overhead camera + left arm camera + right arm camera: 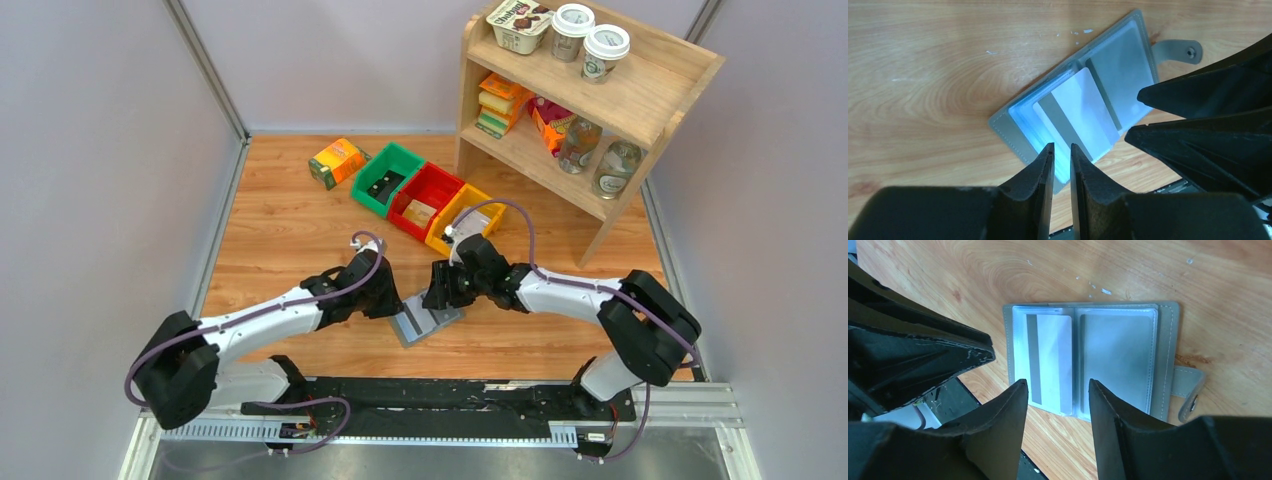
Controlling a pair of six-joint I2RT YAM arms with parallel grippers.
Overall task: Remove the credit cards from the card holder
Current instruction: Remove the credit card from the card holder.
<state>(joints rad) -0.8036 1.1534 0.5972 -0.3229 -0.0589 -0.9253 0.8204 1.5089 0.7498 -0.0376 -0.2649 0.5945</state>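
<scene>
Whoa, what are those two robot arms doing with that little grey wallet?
The card holder lies open on the table between both arms. A pale card with a grey stripe sticks partly out of one pocket. The right gripper hovers open over that card; the left gripper, jaws a slit apart, is at the holder's edge.

Nothing can be read for certain. In the upper right of the top view, the tub (518,24) on the shelf (690,62) has dark lettering on its lid, too small to make out. Beside it, two paper cups (573,30) bear round green marks, illegible. Print on the orange-green carton (338,162), upper centre, is blurred. The pale card (1048,360) in the card holder (1168,340) shows only a grey stripe.
</scene>
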